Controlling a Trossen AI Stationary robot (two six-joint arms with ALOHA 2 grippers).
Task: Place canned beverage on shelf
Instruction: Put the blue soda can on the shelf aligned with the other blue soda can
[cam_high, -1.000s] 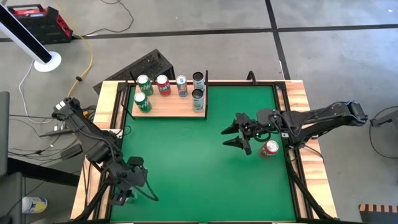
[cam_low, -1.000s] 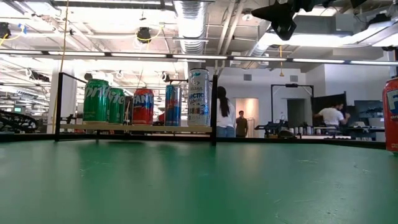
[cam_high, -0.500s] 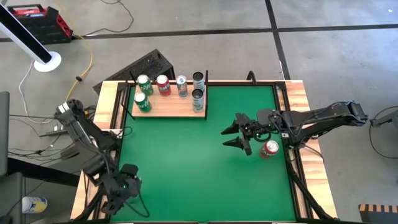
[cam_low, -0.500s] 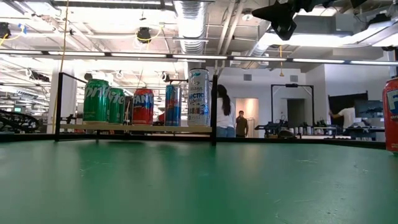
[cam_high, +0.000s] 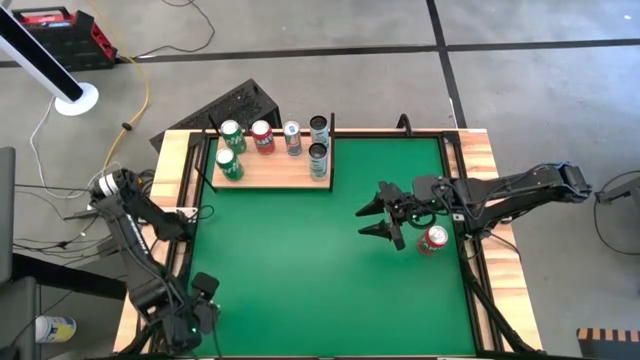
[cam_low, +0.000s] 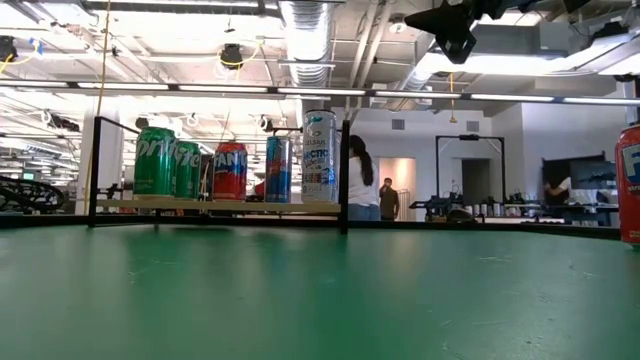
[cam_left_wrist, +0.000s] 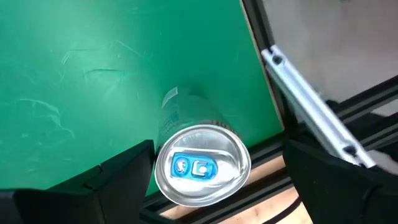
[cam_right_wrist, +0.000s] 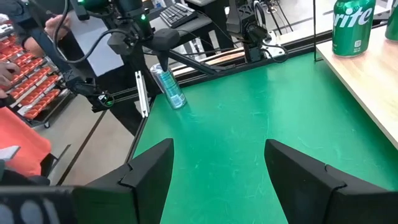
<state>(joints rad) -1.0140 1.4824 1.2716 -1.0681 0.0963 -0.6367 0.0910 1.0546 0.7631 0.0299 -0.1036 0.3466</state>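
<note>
At the near left corner of the green mat (cam_high: 320, 270) we find the left pincer (cam_left_wrist: 214, 171), its two dark fingers spread wide on either side of a slim silver can (cam_left_wrist: 198, 158) with a blue tab, seen from above in the left wrist view. The fingers stand clear of the can's sides (we see gaps on both flanks), so nothing is gripped. From the right wrist view that same can (cam_right_wrist: 169, 88) stands tilted near the mat's edge, beneath the left arm's pincer (cam_right_wrist: 153, 41).

Over on the far left part of the surface sits the shelf (cam_high: 272, 170), a pale wood panel with a thin dark frame. We count six cans upon it: two green cans (cam_high: 229, 152), a red can (cam_high: 262, 137), a blue-and-silver can (cam_high: 292, 137) and two darker-topped cans (cam_high: 318, 145) by its right edge. In the low view they stand upright in a row along the shelf (cam_low: 215, 207).

Toward the right side of the mat, the right pincer (cam_high: 372, 216) hangs above the surface with its fingers parted and holding nothing. Just beside it, nearer the right edge, stands another red can (cam_high: 432, 239), apart from the fingers. In the low view this red can (cam_low: 629, 185) shows at the picture's edge, and people stand in the room beyond (far off, behind the surface).
</note>
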